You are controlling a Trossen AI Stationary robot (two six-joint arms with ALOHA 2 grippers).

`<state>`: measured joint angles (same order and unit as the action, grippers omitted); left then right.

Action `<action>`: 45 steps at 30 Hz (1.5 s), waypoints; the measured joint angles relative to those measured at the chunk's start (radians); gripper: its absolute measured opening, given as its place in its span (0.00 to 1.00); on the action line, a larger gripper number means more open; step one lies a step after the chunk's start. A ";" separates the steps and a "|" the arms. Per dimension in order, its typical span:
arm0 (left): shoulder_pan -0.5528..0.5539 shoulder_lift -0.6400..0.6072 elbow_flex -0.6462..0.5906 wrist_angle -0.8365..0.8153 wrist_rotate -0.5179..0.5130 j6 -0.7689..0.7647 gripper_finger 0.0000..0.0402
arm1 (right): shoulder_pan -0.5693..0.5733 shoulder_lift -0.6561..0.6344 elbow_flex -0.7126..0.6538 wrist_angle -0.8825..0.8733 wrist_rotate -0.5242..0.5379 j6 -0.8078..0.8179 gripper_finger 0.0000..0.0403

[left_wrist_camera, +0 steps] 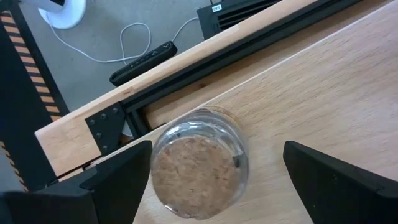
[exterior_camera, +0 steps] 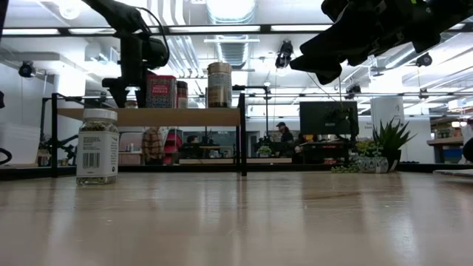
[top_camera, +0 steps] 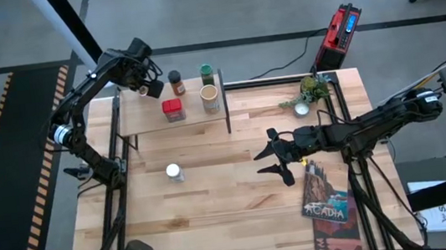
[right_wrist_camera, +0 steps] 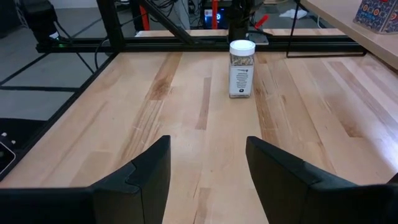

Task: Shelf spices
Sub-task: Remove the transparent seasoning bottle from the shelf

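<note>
- I am holding the left end effector (top_camera: 149, 84) over the back-left corner of the shelf (top_camera: 147, 121), fingers spread wide on either side of a cork-topped jar (left_wrist_camera: 198, 163), not touching it.
- Five spices are standing on the shelf: that jar, the brown jar (top_camera: 176, 83), the red tin (top_camera: 172, 110) and the tan canister (top_camera: 210, 99), with the green-lidded jar (top_camera: 206, 74) just behind it.
- I am pointing the right end effector (top_camera: 276, 158), fingers wide and empty, across the counter (top_camera: 233, 216) at the white-capped jar (top_camera: 174, 172), which is standing upright, well apart from it.
- Step in hand, as I judge it: fetching the last spice. The next move calls for advancing the right arm, straddling the jar and closing on it.
</note>
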<state>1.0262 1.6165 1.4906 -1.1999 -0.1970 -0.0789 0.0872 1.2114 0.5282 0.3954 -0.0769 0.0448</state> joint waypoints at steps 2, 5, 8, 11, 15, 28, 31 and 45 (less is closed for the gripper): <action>0.003 0.000 0.000 0.000 -0.001 0.006 0.85 | 0.000 0.000 0.000 0.001 0.000 0.000 0.46; 0.008 0.000 0.000 0.000 -0.002 0.007 0.82 | 0.000 0.000 0.000 0.005 0.000 0.000 0.46; 0.010 0.000 0.000 0.001 -0.002 0.007 0.79 | 0.000 0.000 0.000 0.006 0.000 0.000 0.46; 0.010 0.000 0.000 0.019 -0.002 0.007 0.77 | 0.000 0.000 0.000 0.006 0.000 0.000 0.46; 0.010 0.000 0.000 0.028 -0.002 0.007 0.74 | 0.000 0.000 0.000 0.006 0.000 0.000 0.46; 0.010 0.000 -0.001 0.032 -0.004 0.007 0.69 | 0.000 0.000 0.000 0.006 0.000 0.000 0.46; 0.010 0.000 -0.003 0.034 -0.006 0.007 0.68 | 0.001 0.000 0.000 0.006 0.000 0.000 0.46; 0.010 -0.001 -0.062 0.082 -0.006 0.008 0.56 | 0.003 0.000 0.000 0.006 0.000 0.000 0.46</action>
<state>1.0359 1.6150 1.4284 -1.1177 -0.2027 -0.0708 0.0898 1.2114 0.5282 0.4019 -0.0772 0.0452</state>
